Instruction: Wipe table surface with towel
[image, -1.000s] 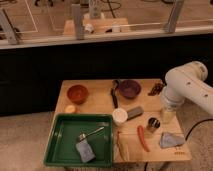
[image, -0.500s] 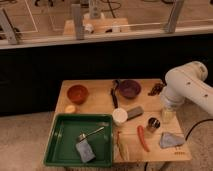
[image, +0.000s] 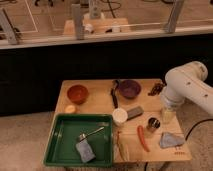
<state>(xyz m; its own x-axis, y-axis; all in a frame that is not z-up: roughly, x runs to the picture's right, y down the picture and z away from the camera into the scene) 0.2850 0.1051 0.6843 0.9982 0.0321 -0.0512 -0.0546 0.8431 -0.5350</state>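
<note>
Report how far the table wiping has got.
Done: nothing visible; the towel lies crumpled near the table's front right corner. In hand: the gripper hangs open over the right side, behind the towel, apparently empty. Left: grasp the towel, then wipe the table.

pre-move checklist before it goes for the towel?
1. Towel lying free on the table, front right corner: ok.
2. Gripper open, not on the towel: ok.
3. Gripper lined up over towel: not ok, it hangs just behind it.
4. Wipe path clear: not ok, metal cup and red pepper sit just left of the towel.
5. Towel flat or bunched: bunched.
</note>
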